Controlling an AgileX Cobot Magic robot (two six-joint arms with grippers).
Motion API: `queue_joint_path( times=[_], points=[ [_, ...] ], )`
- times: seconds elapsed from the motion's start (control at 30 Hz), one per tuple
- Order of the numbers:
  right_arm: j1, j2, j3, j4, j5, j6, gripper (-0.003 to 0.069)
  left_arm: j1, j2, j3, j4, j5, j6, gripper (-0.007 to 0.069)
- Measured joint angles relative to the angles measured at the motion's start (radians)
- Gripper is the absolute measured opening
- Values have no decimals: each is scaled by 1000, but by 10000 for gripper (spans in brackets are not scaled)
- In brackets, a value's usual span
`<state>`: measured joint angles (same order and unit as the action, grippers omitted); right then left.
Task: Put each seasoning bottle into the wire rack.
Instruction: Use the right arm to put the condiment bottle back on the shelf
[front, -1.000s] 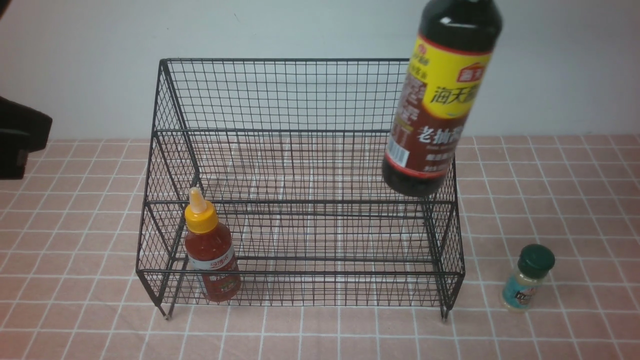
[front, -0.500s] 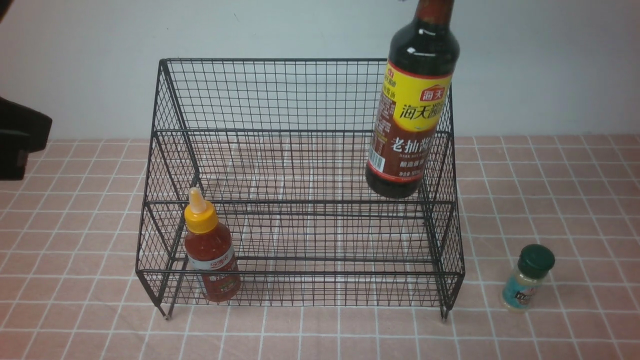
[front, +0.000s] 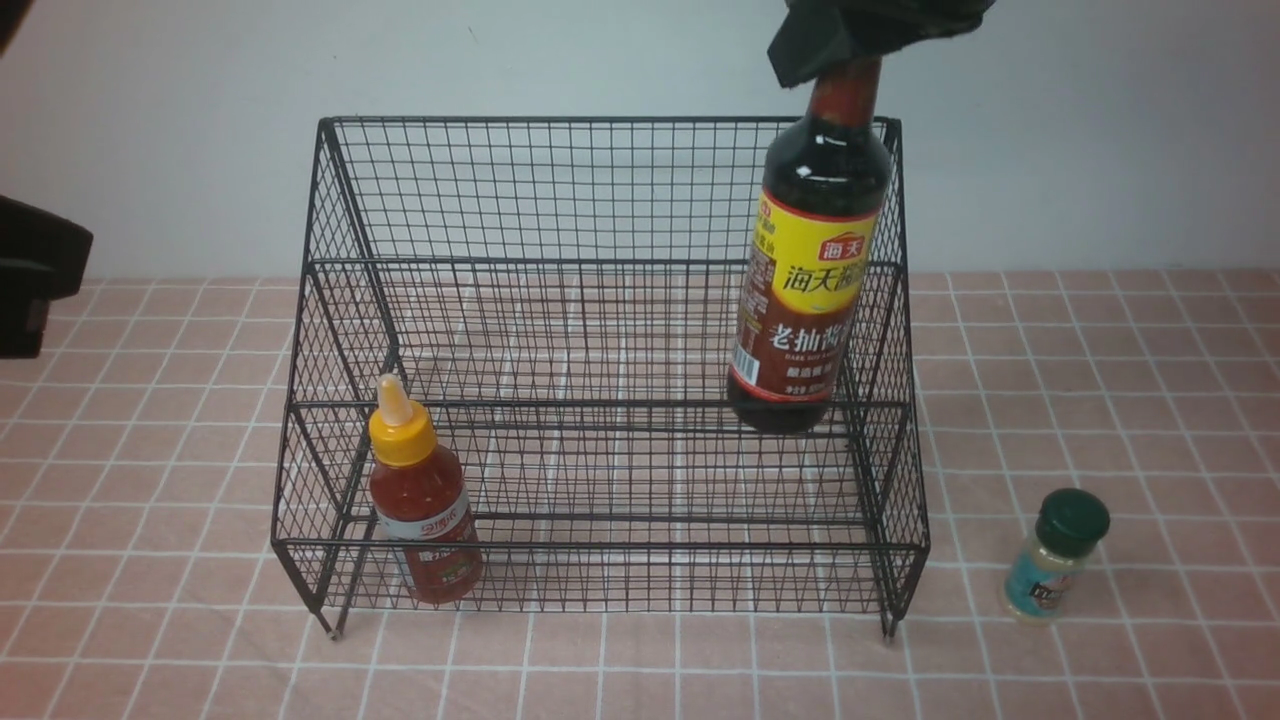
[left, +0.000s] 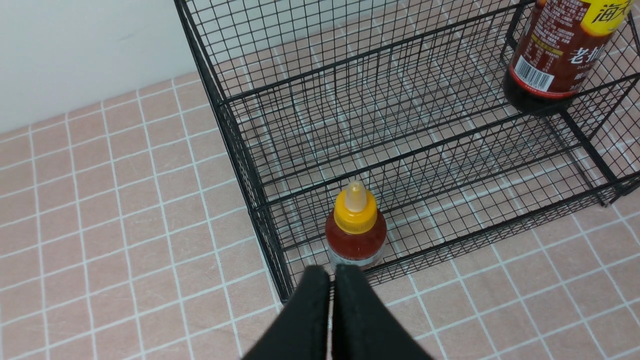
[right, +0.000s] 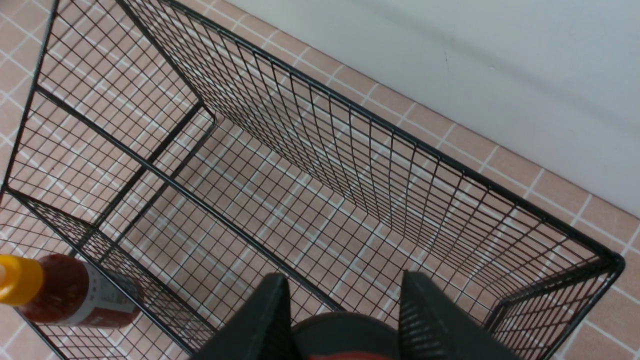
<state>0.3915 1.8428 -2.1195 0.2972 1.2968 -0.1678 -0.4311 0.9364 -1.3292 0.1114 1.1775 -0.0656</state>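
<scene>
The black wire rack (front: 600, 120) stands mid-table. A small red sauce bottle (front: 420, 505) with a yellow nozzle stands upright in the low front tier at its left end. The tall dark soy bottle (front: 810, 280) hangs upright over the rack's right end, base down at the upper step. My right gripper (front: 845, 55) is shut on its neck, and the cap (right: 345, 335) shows between the fingers (right: 270, 310). The green-capped jar (front: 1058, 555) stands on the table to the right of the rack. My left gripper (left: 330, 272) is shut and empty, above the rack's front left corner near the red bottle (left: 356, 230).
Pink tiled tabletop (front: 160, 560) surrounds the rack, with a pale wall (front: 150, 130) close behind it. Part of my left arm (front: 30, 280) sits at the left edge. The rack has a tall back and sloping sides (right: 350, 107).
The soy bottle has come down and a little left, over the rack's right end. The right gripper has dropped into view at the top. The other bottles and left arm stayed put.
</scene>
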Motion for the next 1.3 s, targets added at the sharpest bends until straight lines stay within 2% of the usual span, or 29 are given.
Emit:
queue_joint_path(
  times=[0.8, 0.93, 1.3],
  points=[
    [34, 86, 0, 13, 26, -7, 270, 0, 0, 0, 7, -4, 0, -7],
    [64, 86, 0, -28, 24, -3, 270, 0, 0, 0, 7, -5, 0, -7],
    [236, 69, 0, -283, 15, 143, 269, 0, 0, 0, 16, 46, 0, -7]
  ],
)
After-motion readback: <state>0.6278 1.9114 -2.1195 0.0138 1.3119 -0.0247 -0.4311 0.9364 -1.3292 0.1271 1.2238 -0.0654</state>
